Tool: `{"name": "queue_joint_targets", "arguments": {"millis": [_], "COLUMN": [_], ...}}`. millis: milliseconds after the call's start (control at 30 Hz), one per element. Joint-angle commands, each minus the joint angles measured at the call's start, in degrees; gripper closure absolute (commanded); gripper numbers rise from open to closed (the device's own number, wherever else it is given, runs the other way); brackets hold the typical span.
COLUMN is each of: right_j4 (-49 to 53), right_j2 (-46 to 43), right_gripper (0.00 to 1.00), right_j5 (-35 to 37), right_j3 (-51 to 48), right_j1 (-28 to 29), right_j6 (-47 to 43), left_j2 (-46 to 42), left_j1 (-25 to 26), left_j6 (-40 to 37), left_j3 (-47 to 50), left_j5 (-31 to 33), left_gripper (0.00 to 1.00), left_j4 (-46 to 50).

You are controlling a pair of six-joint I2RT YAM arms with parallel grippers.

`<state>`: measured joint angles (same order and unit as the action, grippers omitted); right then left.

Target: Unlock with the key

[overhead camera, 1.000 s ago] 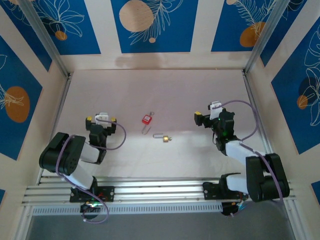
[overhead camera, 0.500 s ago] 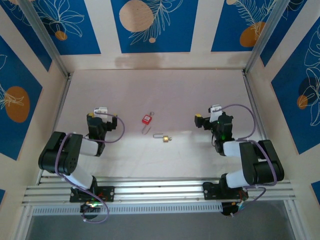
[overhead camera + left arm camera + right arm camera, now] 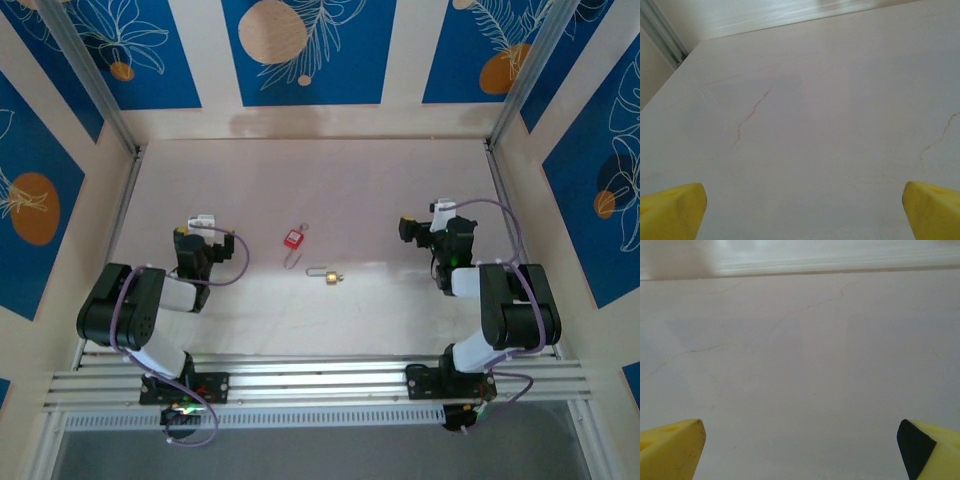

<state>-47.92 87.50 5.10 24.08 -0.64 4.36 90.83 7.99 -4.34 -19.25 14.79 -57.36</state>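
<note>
The small brass padlock [image 3: 330, 277] lies on the pale table near the middle, its steel shackle pointing left. Just up and left of it lies a red padlock with a thin U-shaped steel shackle. My left gripper [image 3: 203, 236] is well to the left of both, open with nothing in it. My right gripper [image 3: 435, 226] stands open and empty well to the right of the padlock. In the left wrist view the left gripper [image 3: 802, 215] shows yellow fingertips [image 3: 671, 209] far apart over bare table. The right gripper [image 3: 800, 450] looks the same in the right wrist view.
Low walls with blue flower panels ring the table [image 3: 320, 180]. An aluminium rail [image 3: 320, 385] runs along the near edge by both arm bases. Metal posts stand at the back corners.
The right arm has folded back toward its base, and its gripper has shifted slightly right and farther back. The left gripper drew slightly back early on, then held still. The two padlocks have not moved.
</note>
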Motion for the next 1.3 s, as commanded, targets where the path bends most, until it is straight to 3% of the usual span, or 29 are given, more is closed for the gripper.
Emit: {"name": "queue_joint_targets", "arguments": {"millis": [0, 1267], "right_j4": [2.2, 1.7], "right_j2": [0.1, -0.2], "right_gripper": [0.01, 0.01], "right_j5": [-1.7, -1.1], "right_j3": [0.3, -0.2], "right_j1": [0.4, 0.6], "right_j6": [1.1, 0.9], "left_j2": [-0.9, -0.9], "left_j1": [-0.8, -0.8], "left_j6": [1.3, 1.3], "left_j3": [-0.8, -0.8], "left_j5": [-0.5, -0.5], "left_gripper": [0.0, 0.0], "left_j4": [0.2, 0.2]}}
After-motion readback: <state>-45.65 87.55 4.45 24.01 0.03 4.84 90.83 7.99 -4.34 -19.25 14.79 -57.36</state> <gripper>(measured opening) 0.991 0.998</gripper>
